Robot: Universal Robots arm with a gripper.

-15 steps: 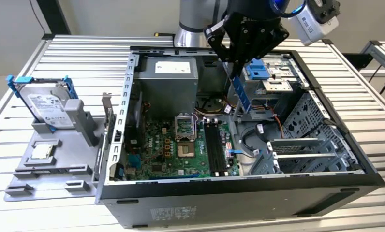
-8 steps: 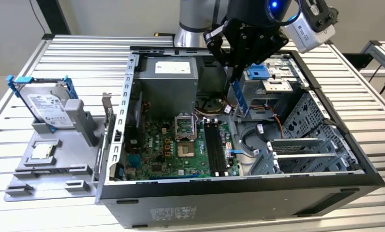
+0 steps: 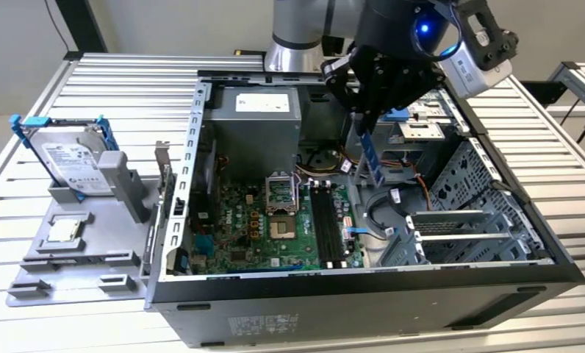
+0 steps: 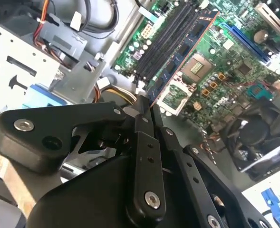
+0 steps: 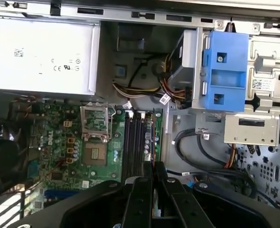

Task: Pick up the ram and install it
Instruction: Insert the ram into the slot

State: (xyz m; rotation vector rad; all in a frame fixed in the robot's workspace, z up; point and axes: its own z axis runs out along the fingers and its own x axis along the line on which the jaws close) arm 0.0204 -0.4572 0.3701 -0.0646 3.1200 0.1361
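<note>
Black gripper (image 3: 359, 116) fingers pinch the top end of the ram (image 3: 369, 154), pressed against both of its faces. The ram hangs downward, slightly tilted, inside the open computer case (image 3: 371, 301), above the motherboard (image 3: 273, 235) and near the black slots (image 3: 324, 220), not seated in them. In the first wrist view it is seen edge-on, running from the fingertips toward the slots. The hard drive (image 3: 72, 158) in its blue frame and a small square chip (image 3: 64, 229) sit on a grey tray (image 3: 77, 272) at the exterior view's left, outside the case.

ram (image 3: 370, 158): blue | motherboard (image 3: 292, 254): green (slots (image 3: 323, 220) black) | case (image 3: 371, 312): dark grey
</note>
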